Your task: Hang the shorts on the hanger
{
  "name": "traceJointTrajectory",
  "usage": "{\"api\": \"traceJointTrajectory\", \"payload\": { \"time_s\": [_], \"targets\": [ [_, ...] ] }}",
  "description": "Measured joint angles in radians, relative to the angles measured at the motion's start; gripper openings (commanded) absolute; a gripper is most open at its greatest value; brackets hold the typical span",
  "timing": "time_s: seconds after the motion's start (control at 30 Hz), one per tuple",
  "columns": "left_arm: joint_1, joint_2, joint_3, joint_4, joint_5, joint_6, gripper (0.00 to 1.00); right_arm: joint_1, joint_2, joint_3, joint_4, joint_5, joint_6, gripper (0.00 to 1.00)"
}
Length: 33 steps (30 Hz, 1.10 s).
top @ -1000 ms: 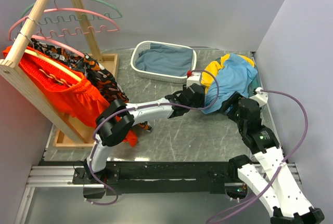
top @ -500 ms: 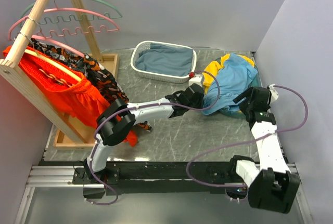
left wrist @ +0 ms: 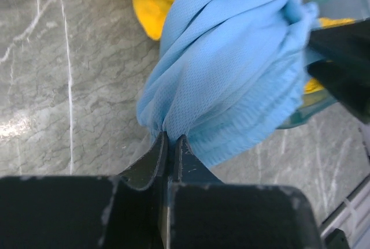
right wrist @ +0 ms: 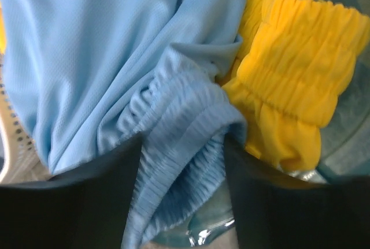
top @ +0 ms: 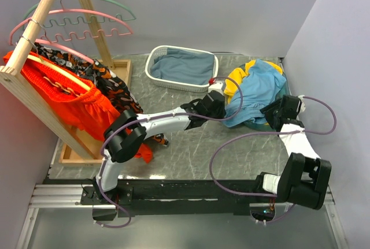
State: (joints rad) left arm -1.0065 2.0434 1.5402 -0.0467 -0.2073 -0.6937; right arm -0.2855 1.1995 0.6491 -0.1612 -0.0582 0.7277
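My left gripper (left wrist: 170, 139) is pinching a fold of the light blue soft-fabric shorts (left wrist: 231, 75). My right gripper (right wrist: 182, 185) is straddling their waistband (right wrist: 185, 122), open (not gripping). Risk: lifting now is likely dragging the yellow gathered garment (right wrist: 289, 104) underneath along.

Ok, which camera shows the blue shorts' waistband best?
Right wrist: the gathered waistband fills mid-frame between that gripper's fingers. Left wrist shows only a ribbed edge, possibly part of it; the top view shows the shorts as a blue heap.
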Motion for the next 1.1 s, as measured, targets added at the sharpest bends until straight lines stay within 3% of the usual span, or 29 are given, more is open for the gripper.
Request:
{"api": "traceJointTrajectory", "payload": {
  "time_s": [0.2, 0.23, 0.3, 0.63, 1.1],
  "targets": [
    [0.001, -0.082, -0.002, -0.007, 0.001, 0.018, 0.01, -0.003, 0.053, 0.006, 0.027, 0.006, 0.013, 0.2],
    [0.002, -0.098, -0.002, -0.008, 0.001, 0.023, 0.01, -0.003, 0.051, 0.014, 0.023, 0.01, 0.015, 0.08],
    [0.002, -0.128, -0.002, -0.011, 0.0, 0.03, 0.01, -0.005, 0.043, 0.035, 0.014, 0.013, 0.009, 0.0],
    [0.002, -0.264, 0.02, -0.047, -0.029, 0.098, 0.01, -0.005, -0.145, 0.255, -0.113, -0.021, -0.013, 0.0],
    [0.003, -0.599, 0.16, -0.065, -0.094, 0.212, 0.01, 0.056, -0.287, 0.797, -0.242, -0.216, -0.013, 0.0]
  ]
}}
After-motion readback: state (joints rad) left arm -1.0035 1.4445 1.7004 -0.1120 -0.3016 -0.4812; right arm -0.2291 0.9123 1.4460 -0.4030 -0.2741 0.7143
